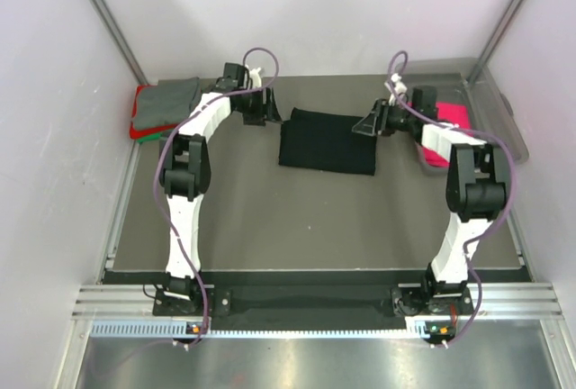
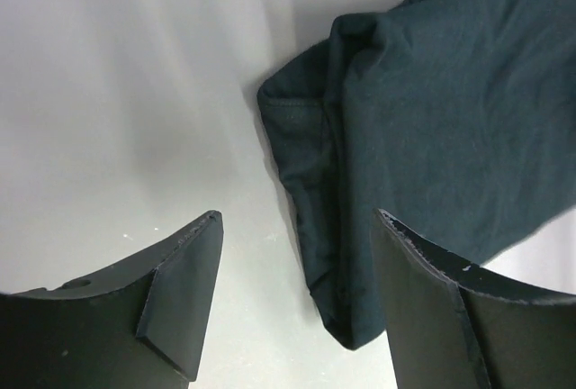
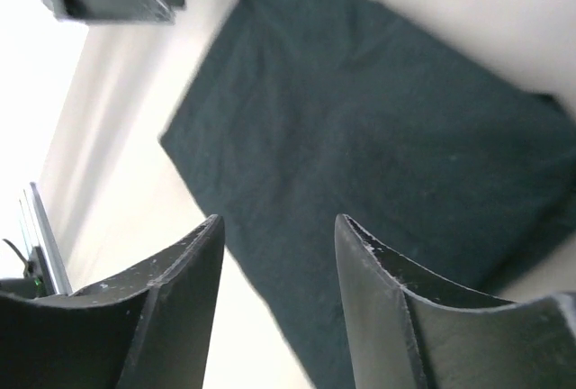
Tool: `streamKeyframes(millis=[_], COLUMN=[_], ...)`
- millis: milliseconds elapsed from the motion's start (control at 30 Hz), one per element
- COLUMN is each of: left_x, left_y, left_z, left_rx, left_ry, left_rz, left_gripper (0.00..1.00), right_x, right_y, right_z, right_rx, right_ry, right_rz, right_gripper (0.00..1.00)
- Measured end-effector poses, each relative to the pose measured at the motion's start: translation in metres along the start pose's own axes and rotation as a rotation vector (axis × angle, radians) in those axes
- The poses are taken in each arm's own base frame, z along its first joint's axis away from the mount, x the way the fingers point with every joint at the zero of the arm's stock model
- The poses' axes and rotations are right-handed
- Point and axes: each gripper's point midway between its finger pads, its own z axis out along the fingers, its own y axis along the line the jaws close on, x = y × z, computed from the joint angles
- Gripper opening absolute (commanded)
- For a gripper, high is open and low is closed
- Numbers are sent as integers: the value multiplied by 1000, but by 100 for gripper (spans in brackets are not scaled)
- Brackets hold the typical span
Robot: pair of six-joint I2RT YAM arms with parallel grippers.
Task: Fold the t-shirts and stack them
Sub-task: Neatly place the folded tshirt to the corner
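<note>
One folded black t-shirt (image 1: 328, 141); left gripper (image 1: 259, 110), right gripper (image 1: 369, 124) beside it

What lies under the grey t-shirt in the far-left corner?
Beneath the grey t-shirt, a red t-shirt edge and a green sliver show; the rest of both is covered.

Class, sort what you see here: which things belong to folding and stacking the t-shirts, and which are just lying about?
Job:
folded black cloth t-shirt
folded grey cloth t-shirt
red cloth t-shirt beneath it
hot-pink cloth t-shirt

Lying about:
clear plastic bin
</note>
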Motion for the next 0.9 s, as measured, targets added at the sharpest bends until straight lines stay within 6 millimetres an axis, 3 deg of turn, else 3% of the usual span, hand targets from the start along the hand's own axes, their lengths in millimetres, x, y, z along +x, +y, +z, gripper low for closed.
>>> streamKeyframes(millis=[200, 367, 700, 833, 900], left_x=[20, 28, 52, 61, 64], left_y=[17, 12, -40, -61, -65], left_z=[19, 23, 42, 52, 56], left_rx=[121, 264, 450, 479, 481], left_ry=[70, 109, 213, 241, 249], left_rz=[-140, -214, -195, -163, -158], left_gripper=[73, 73, 72, 64, 53], right_x=[40, 51, 54, 55, 55], right_y=[-23, -37, -45, -45, -45], right_z=[29, 36, 42, 42, 43], right_rx=[17, 40, 44, 42, 41], right_ry=[118, 156, 165, 166, 166], right_rz=[50, 75, 87, 89, 89], right_gripper=[50, 50, 49, 49, 49])
